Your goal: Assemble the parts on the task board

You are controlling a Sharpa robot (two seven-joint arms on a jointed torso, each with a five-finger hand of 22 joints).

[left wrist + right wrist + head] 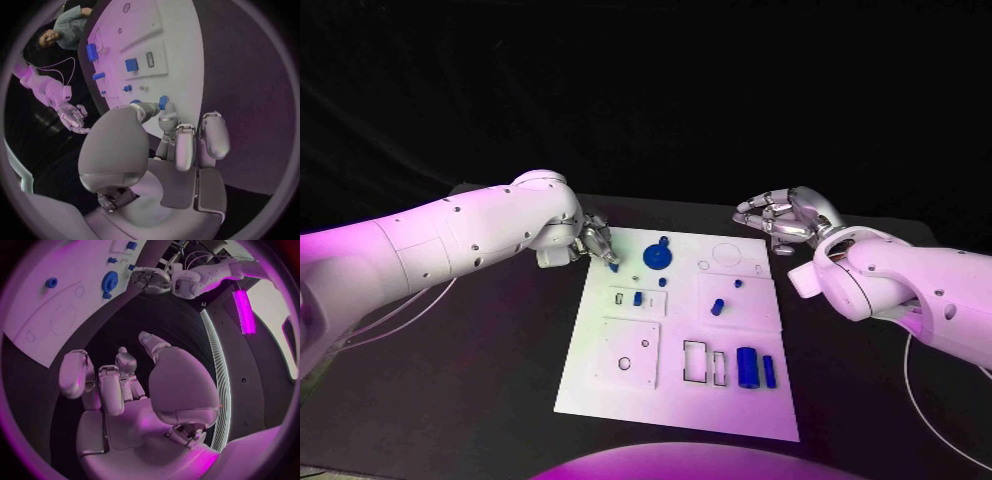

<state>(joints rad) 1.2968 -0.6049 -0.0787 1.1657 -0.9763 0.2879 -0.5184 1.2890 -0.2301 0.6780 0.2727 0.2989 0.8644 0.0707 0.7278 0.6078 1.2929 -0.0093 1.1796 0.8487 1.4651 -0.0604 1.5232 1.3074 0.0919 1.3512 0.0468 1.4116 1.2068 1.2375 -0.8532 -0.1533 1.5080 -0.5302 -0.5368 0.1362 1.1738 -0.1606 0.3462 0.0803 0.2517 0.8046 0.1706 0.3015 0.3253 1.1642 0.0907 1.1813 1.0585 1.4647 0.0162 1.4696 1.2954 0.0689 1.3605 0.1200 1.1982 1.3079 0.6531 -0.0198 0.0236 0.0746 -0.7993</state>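
Note:
The white task board (pixel 733 400) lies in the middle of the black table. My left hand (pixel 593 240) hovers over the board's far left corner and pinches a small blue part (pixel 164 102) between thumb and fingertip; the same part (pixel 613 267) shows just below the fingers. A large round blue part (pixel 656 256) sits right beside it on the board. My right hand (pixel 783 215) hangs past the board's far right corner with its fingers (pixel 111 385) loosely bent and apart, holding nothing.
More blue parts stand on the board: a small block (pixel 638 298), a peg (pixel 715 307), another peg (pixel 738 282) and two cylinders (pixel 759 368) near the front right. Empty recesses (pixel 629 355) mark the front left. Thin cables (pixel 387 310) trail on the table's left side.

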